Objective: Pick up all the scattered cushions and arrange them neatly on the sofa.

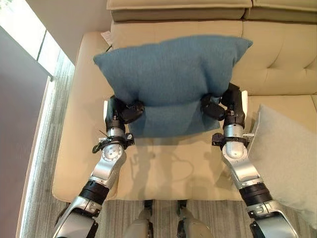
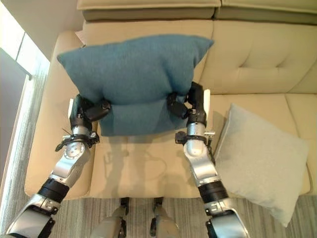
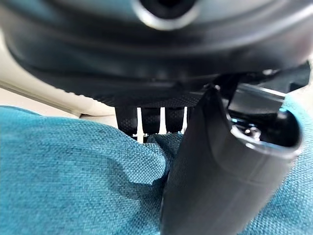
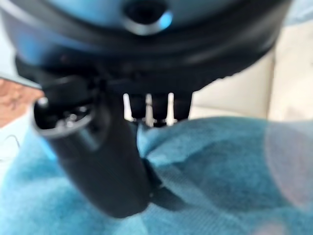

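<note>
Blue cushion [image 1: 168, 79] pinched between both hands.

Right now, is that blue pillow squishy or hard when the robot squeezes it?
Probably squishy: the blue cushion dents and creases where the left hand and right hand pinch it. It seems light, as two pinches at its sides hold it up. Its woven cloth looks rough, so it likely won't slip.

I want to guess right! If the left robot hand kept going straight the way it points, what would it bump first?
Probably the sofa's backrest; the left robot hand already pinches the blue cushion, though depth is unclear.
</note>
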